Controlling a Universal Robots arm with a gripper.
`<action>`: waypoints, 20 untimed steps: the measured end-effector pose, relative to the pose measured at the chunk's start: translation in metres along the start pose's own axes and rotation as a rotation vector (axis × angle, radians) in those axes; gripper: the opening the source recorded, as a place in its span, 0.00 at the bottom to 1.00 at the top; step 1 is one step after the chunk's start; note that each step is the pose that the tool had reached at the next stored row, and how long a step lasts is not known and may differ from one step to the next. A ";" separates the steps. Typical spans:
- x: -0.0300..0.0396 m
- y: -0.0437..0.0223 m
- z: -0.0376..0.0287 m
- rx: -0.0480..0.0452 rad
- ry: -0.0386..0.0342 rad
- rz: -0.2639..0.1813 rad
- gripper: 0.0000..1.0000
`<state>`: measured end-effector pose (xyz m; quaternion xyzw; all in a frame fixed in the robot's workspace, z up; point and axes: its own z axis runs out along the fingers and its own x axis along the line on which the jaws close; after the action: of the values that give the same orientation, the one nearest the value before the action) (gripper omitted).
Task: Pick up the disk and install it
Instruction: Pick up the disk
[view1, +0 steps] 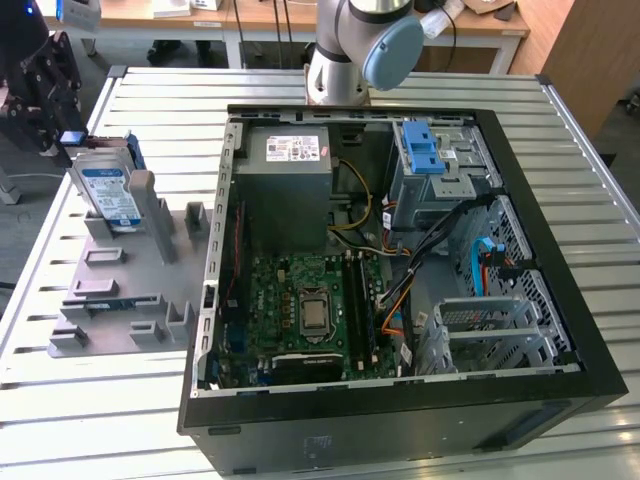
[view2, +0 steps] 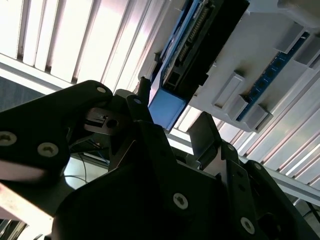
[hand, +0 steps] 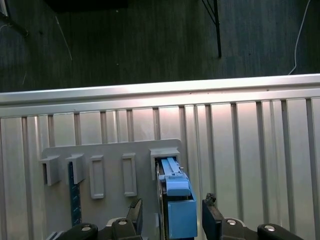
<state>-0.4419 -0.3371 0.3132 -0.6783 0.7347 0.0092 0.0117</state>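
Observation:
The disk (view1: 108, 190), silver with a blue-and-white label and a thin blue frame, stands on edge in a slot of the grey holder plate (view1: 115, 300) at the exterior view's left. My gripper (view1: 52, 122) hangs at the disk's far end, beyond the table's left edge. In the first wrist view the gripper (hand: 173, 216) is open. Its two black fingers (hand: 212, 217) stand on either side of the disk's blue end (hand: 176, 192), with a small gap on each side. The second wrist view shows the same: the gripper (view2: 172, 114) straddles the disk's blue end (view2: 192, 47).
An open computer case (view1: 560, 230) lies on the slatted metal table (view1: 600, 170). It holds a grey power supply box (view1: 297, 185), a motherboard (view1: 310, 310) and a metal cage with a blue latch (view1: 425, 150). The arm's base (view1: 340, 60) stands behind the case.

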 end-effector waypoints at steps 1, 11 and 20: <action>-0.0001 0.0000 0.0007 0.0001 0.0003 0.000 0.59; -0.0004 0.0000 0.0089 0.0000 0.0004 0.000 0.59; -0.0008 0.0001 0.0096 0.0004 0.0002 0.000 0.51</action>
<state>-0.4419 -0.3359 0.3037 -0.6783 0.7347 0.0090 0.0117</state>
